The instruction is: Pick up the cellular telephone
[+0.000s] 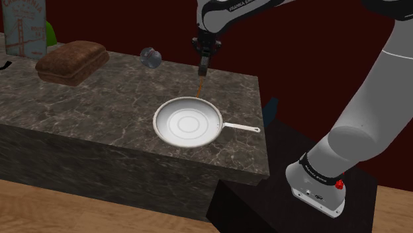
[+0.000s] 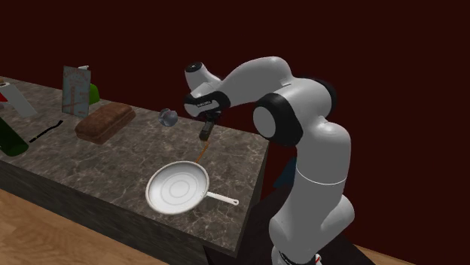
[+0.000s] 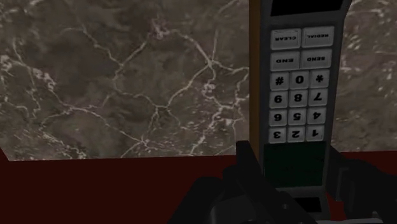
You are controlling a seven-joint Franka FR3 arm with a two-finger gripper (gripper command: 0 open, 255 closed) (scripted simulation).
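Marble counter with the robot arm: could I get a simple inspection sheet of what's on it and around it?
Surface: dark veined marble counter.
Job's things: cellular telephone, keypad towards the wrist camera, hanging from the claw over the counter beside the pan's far rim; it looks lifted.
Clutter: white frying pan, bread loaf, clear glass object, printed carton, green bottle.
Grippers: claw shut on the telephone, fingers clasping its sides.
Cables: nothing seen.
Surroundings: dark red wall, wooden floor, black stand.
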